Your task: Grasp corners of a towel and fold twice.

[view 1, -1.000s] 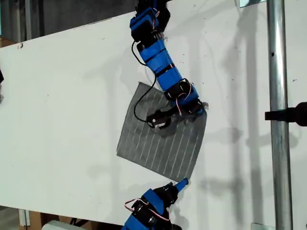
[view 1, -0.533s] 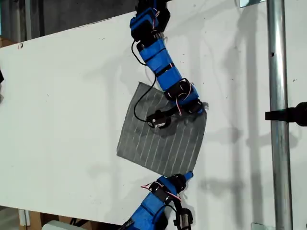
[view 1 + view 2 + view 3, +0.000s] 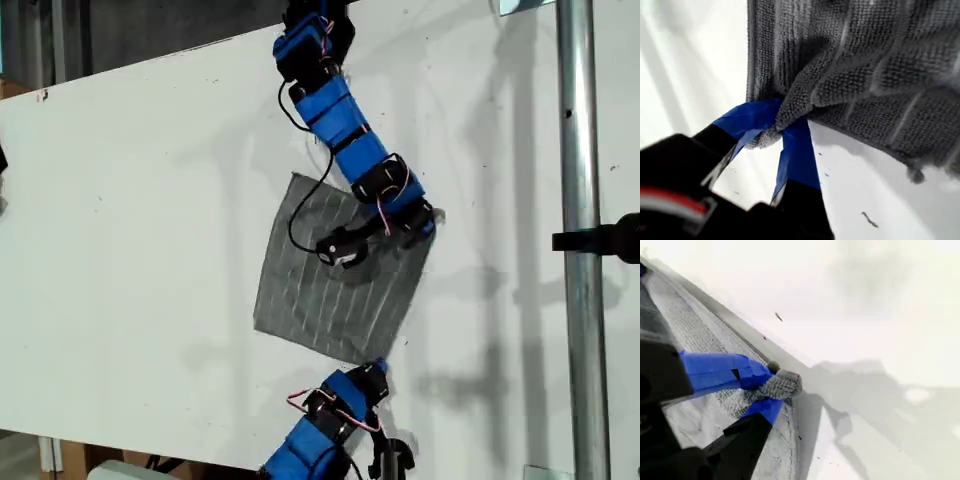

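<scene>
The grey striped towel (image 3: 330, 290) lies on the white table (image 3: 130, 220), mid-frame in the exterior view. My first gripper (image 3: 378, 370), on the arm entering from the bottom edge of the exterior view, is shut on the towel's nearest corner (image 3: 790, 107); the cloth bunches between its blue fingers (image 3: 752, 120). My second gripper (image 3: 428, 218), on the arm reaching down from the top of the exterior view, is shut on the corner (image 3: 783, 385) at the towel's right in that view. That arm's body covers part of the towel's upper edge.
A vertical metal pole (image 3: 580, 250) with a black clamp (image 3: 610, 238) stands at the exterior view's right. The table's front edge runs along the bottom left of the exterior view. A black cable (image 3: 295, 215) loops from the upper arm over the towel.
The lower arm reached up to the towel's near corner and closed on it. That corner has pulled inward and the towel has shifted slightly right in the exterior view, along with the upper arm.
</scene>
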Robot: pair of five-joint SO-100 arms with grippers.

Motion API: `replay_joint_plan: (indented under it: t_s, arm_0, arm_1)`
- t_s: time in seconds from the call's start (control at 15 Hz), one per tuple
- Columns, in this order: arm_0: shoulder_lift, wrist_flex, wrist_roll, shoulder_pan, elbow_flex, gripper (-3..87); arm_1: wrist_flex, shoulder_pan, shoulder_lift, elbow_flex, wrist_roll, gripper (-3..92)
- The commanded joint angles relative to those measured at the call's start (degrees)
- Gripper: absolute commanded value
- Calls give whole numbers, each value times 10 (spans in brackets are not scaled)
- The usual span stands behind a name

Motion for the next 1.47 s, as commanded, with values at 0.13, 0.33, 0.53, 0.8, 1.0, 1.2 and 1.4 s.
replay_joint_plan:
  t_s: [0.13,0.33,0.53,0.8,1.0,1.2,1.4]
  arm_0:
    - [63,96,97,-98,-97,-29]
    - [95,118,239,-301,-94,-29]
    - [78,83,378,-487,-89,-29]
    - [72,68,461,-578,-132,-29]
    - [70,32,413,-529,-80,-29]
    - [76,-29,336,-472,12,-28]
    - [65,-87,290,-476,96,142]
  arm_1:
    - [142,46,205,20,0,-2]
    - [283,156,292,119,4,-2]
    - [297,288,367,245,-41,-2]
    - [301,456,461,265,-189,-2]
    - [258,393,431,290,-169,-2]
    - [171,303,298,316,-97,-2]
    - [144,313,212,318,-62,53]
